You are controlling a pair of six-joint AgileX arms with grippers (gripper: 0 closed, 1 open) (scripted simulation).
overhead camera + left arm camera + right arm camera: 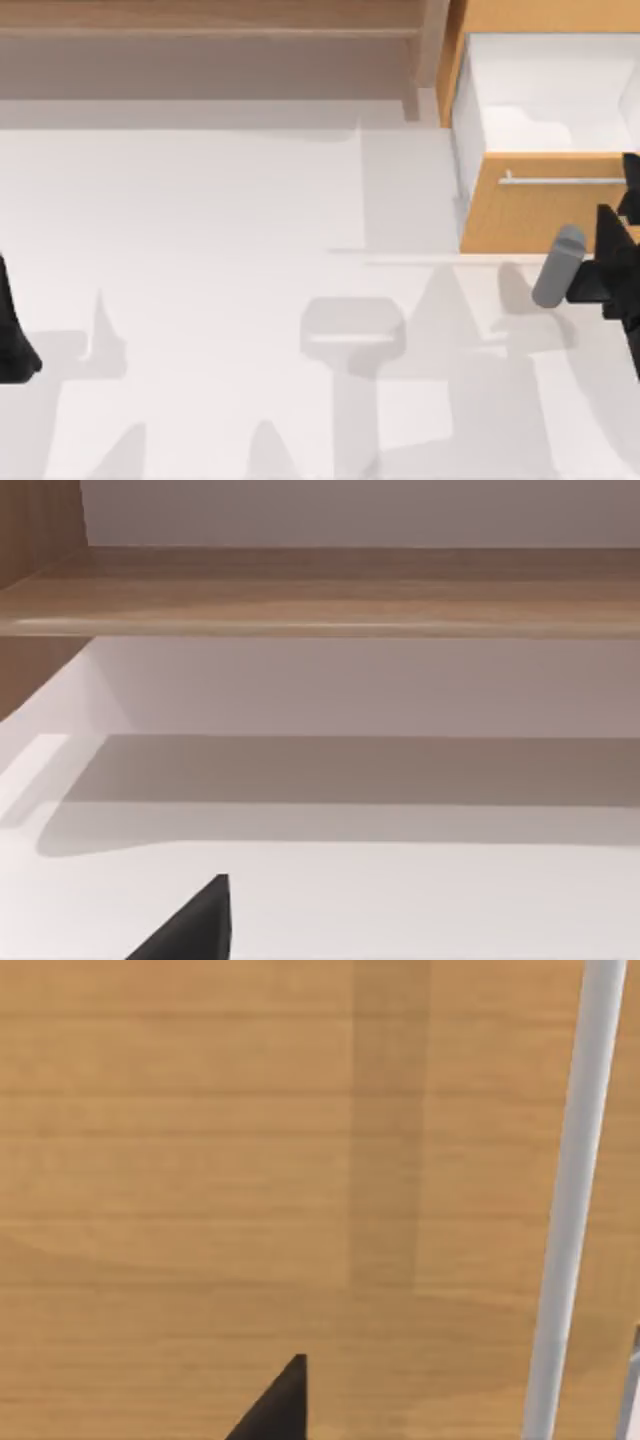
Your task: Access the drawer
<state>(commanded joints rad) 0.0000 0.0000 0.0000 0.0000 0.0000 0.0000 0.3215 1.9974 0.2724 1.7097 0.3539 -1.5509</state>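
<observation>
The drawer [545, 205] stands pulled out at the table's far right, its white inner box [545, 95] open to the top view. Its light orange-tan front carries a thin silver bar handle [560, 180]. My right gripper [618, 225] hovers at the right end of that front, close beside the handle's end. In the right wrist view the wooden front [250, 1160] is very near, with the handle [575, 1200] off to one side and a black wedge [278, 1405] of that gripper in front of the wood. My left gripper [12, 335] is parked at the table's left edge.
A duller brown open shelf unit [200, 30] runs along the back left; its board [320, 590] crosses the left wrist view. A grey cylinder [558, 265] on the right arm sits just in front of the drawer. The white tabletop [250, 250] spreads between the arms.
</observation>
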